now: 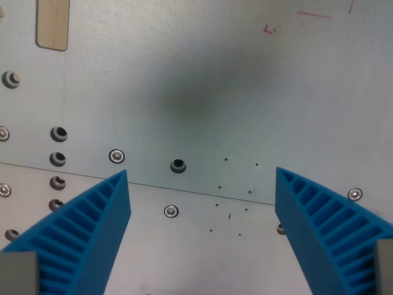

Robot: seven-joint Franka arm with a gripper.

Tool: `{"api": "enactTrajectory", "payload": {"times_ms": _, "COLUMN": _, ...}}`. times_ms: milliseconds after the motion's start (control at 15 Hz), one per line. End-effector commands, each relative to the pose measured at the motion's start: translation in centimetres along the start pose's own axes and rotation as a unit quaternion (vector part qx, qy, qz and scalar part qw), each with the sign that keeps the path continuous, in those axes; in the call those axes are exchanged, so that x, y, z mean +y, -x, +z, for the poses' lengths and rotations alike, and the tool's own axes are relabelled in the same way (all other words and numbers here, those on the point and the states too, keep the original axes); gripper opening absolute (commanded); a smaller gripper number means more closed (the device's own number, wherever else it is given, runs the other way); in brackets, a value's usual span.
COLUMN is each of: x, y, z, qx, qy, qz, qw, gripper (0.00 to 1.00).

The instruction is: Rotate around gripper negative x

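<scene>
Tool [201,178] spread wide, pinching nothing, pointing straight down at bare metal worktop [202,74]. Nothing between fingers, so a pure tilt about its x looks unobstructed.

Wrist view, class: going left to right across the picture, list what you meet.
Wooden slot → left blue finger → dark hole → red marks → right blue finger. The pincer is open, holding nothing.

The gripper [201,178] has bright blue fingers [92,221] with a ribbed pattern of parallel ridges. Behind them the metal plate [202,74] is pale silver-grey, dotted with dark holes and shiny silver screws. Above the plate's central black hole [178,165], a tan wooden slot [52,24] shows toward the wrist view's left and faint red pen marks [307,18] toward its right.
</scene>
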State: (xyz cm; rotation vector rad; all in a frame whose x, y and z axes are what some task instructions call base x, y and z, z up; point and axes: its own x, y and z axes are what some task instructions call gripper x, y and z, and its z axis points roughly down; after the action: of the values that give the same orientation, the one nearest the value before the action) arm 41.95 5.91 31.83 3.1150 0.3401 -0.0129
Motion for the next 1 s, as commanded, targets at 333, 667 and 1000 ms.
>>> {"api": "enactTrajectory", "payload": {"times_ms": 333, "x": 0.00, "y": 0.02, "z": -0.31, "qx": 0.003, "qy": 0.030, "qz": 0.000, "qw": 0.9996, "gripper": 1.00}}
{"api": "enactTrajectory", "payload": {"times_ms": 667, "x": 0.00, "y": 0.02, "z": -0.31, "qx": 0.003, "qy": 0.059, "qz": 0.000, "qw": 0.9983, "gripper": 1.00}}
{"api": "enactTrajectory", "payload": {"times_ms": 1000, "x": 0.00, "y": 0.02, "z": -0.31, "qx": 0.003, "qy": 0.088, "qz": 0.000, "qw": 0.9961, "gripper": 1.00}}
